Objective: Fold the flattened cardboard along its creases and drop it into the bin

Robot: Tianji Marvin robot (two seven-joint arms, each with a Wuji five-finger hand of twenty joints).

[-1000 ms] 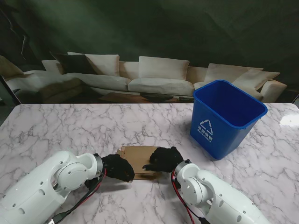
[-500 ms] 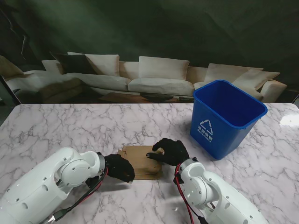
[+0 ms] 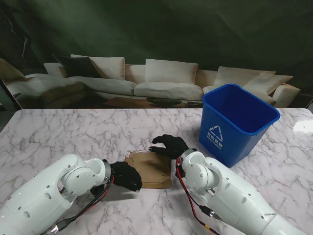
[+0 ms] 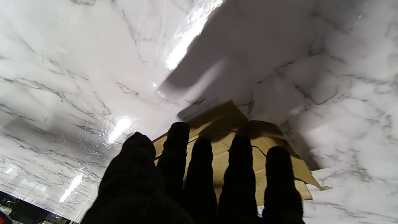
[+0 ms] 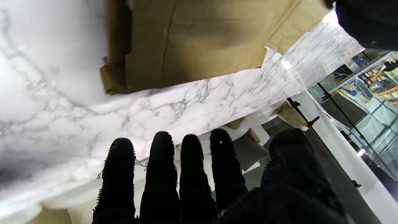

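Between the robot hands: the cardboard (image 3: 150, 169) lies flat on the tabletop (image 3: 73, 132), filling the gap.
Right of the right robot hand (image 3: 168, 146): the blue bin (image 3: 236, 122) stands near, walling off that side.
Beyond the right robot hand: bare marble, free to pass.
Left of the left robot hand (image 3: 125, 176): open tabletop, nothing standing.
Over the bin: its mouth is unobstructed.

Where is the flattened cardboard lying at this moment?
In the stand view the flattened cardboard lies on the marble table near its front edge, between the left hand and right hand, left of the blue bin.
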